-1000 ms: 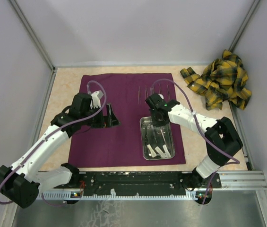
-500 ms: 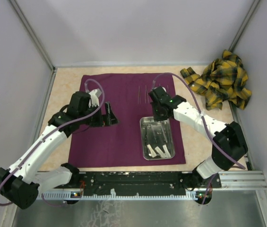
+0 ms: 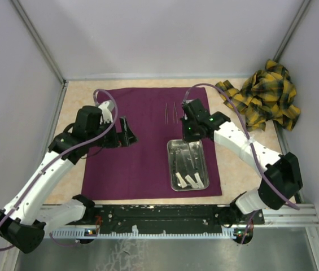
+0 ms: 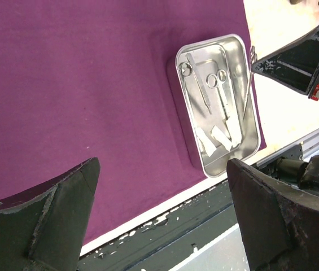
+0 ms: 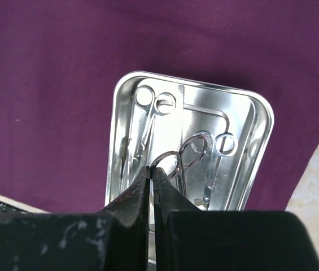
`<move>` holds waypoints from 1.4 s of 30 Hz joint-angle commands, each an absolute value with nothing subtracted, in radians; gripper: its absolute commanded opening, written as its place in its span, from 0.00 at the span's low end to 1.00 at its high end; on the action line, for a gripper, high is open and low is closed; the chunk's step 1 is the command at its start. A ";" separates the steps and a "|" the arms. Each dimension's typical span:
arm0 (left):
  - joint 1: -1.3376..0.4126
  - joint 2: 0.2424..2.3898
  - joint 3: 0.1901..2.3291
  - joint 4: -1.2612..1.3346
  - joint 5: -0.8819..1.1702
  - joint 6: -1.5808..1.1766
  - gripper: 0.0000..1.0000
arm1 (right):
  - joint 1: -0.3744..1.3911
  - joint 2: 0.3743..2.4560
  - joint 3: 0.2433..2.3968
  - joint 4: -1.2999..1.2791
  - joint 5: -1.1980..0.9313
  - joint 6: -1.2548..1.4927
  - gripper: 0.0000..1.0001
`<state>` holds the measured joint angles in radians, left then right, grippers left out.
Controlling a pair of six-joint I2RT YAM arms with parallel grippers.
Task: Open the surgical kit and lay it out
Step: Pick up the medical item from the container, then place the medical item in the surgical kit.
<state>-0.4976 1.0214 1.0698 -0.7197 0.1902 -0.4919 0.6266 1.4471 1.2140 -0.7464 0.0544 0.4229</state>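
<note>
Purple cloth wrap [image 3: 142, 164]: matte dark fabric, spread flat as one rectangle under the steel tray.
Plaid cloth [image 3: 261, 96]: yellow and black, crumpled, well apart from the tray at the far right.
Left gripper [image 3: 126, 132]: released, jaws wide, over bare cloth left of the tray. Its wrist view alone shows everything in the tray.
Right gripper [image 5: 152, 172]: clenched on one ring handle of the scissors [image 5: 182, 158], above the tray. Both wrist views show the pinch.
Steel tray [image 3: 170, 169]: shiny rectangle with rounded corners, long axis running from arm bases to back wall.
Held scissors: thin steel, rings at the fingertips, blades hanging down.
Thin metal instruments [image 3: 171, 112]: several, two of them in view, on the cloth just beyond the tray's far end, parallel to its long axis.
White pieces [image 4: 218, 138]: small, at the tray's near end.
</note>
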 commanded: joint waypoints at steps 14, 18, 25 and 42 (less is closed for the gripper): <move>-0.500 0.984 1.189 -0.844 0.108 -0.493 1.00 | 0.606 1.326 1.171 -0.598 -0.192 0.505 0.00; -0.501 0.974 1.205 -0.863 0.098 -0.497 1.00 | 0.606 1.317 1.137 -0.557 -0.238 0.523 0.00; -0.500 0.964 1.222 -0.888 0.074 -0.494 1.00 | 0.606 1.309 1.108 -0.511 -0.306 0.554 0.00; -0.501 0.947 1.225 -0.882 0.061 -0.484 1.00 | 0.606 1.320 1.040 -0.378 -0.443 0.693 0.00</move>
